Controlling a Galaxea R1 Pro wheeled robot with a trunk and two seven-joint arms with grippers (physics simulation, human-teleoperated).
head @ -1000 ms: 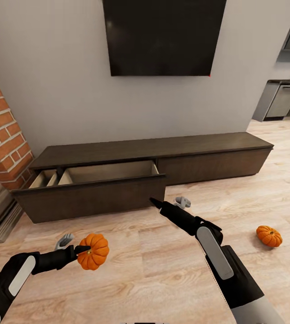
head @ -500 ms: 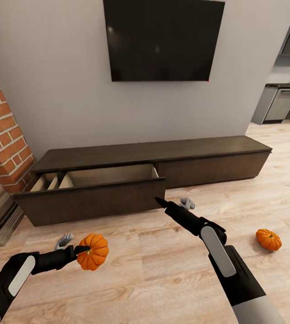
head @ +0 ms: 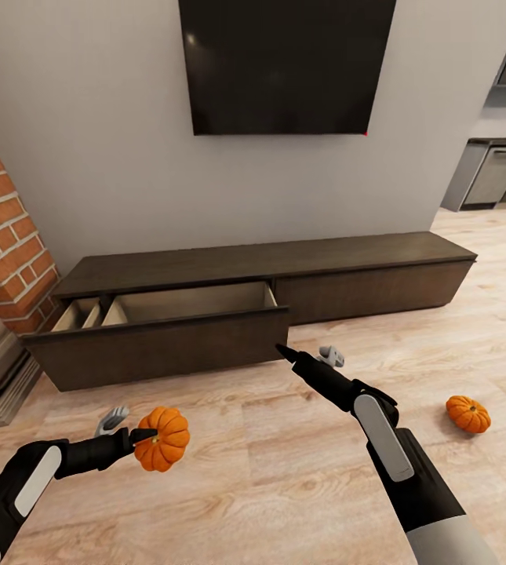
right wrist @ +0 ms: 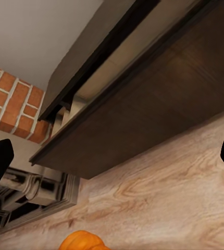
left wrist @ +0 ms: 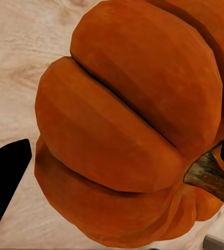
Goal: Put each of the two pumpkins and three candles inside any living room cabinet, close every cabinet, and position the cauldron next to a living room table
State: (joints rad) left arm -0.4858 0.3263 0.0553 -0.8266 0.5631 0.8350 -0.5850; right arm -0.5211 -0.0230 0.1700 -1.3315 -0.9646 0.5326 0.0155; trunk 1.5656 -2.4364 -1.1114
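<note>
The small, round, ribbed orange pumpkin (head: 161, 438) hangs above the light wood plank floor (head: 284, 471), clenched in the left tool (head: 144, 436) close by its stem. The relation that matters: the pulled-out drawer (head: 190, 302) of the long, low, dark brown wooden cabinet (head: 362, 267) lies ahead of this pumpkin, its pale interior open upward, its long axis running across the view. So I judge the left arm must lift forward over the drawer front. The right tool (head: 282, 350), its black fingers spread and holding nothing, hangs just before that drawer's right corner. A second orange pumpkin (head: 468, 413) sits on the floor well off to the right, nearer the right arm.
</note>
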